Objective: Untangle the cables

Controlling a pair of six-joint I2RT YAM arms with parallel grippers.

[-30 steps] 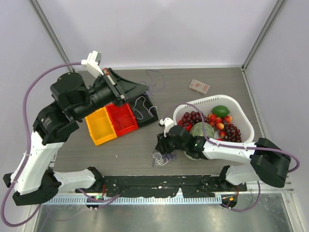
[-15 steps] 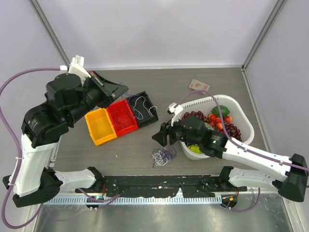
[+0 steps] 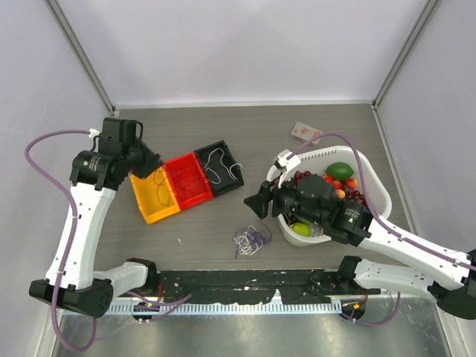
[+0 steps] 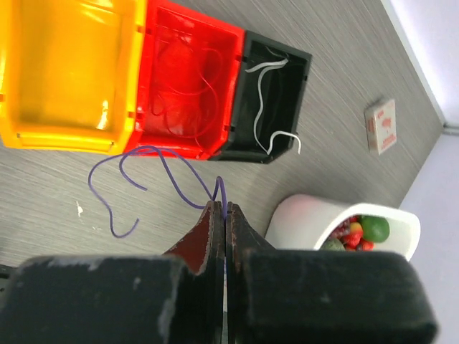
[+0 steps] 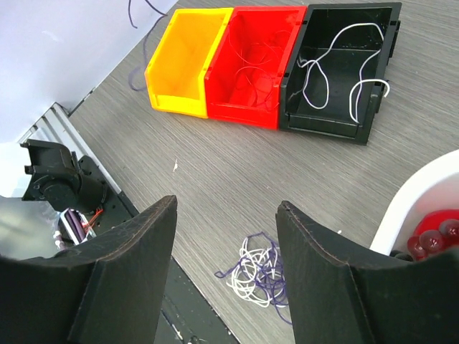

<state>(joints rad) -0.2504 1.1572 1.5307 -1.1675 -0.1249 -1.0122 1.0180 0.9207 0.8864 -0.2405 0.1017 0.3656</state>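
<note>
A small tangle of white and dark purple cords (image 3: 251, 239) lies on the table near the front edge. It also shows in the right wrist view (image 5: 262, 276). My right gripper (image 3: 256, 206) is open and empty, raised above and behind the tangle (image 5: 226, 203). My left gripper (image 3: 149, 166) is shut on a single purple cord (image 4: 165, 161), which hangs loose over the yellow bin (image 3: 155, 195). Red cords (image 4: 188, 82) lie in the red bin (image 3: 188, 178). A white cord (image 4: 259, 93) lies in the black bin (image 3: 220, 166).
A white basket of fruit (image 3: 372, 175) stands at the right, partly under my right arm. A small card box (image 3: 306, 132) lies behind it. The three bins stand in a row at the left centre.
My left arm has swung left and down from beside the black bin to over the yellow bin, carrying the purple cord. My right gripper has lifted off the tangle and drawn back.
</note>
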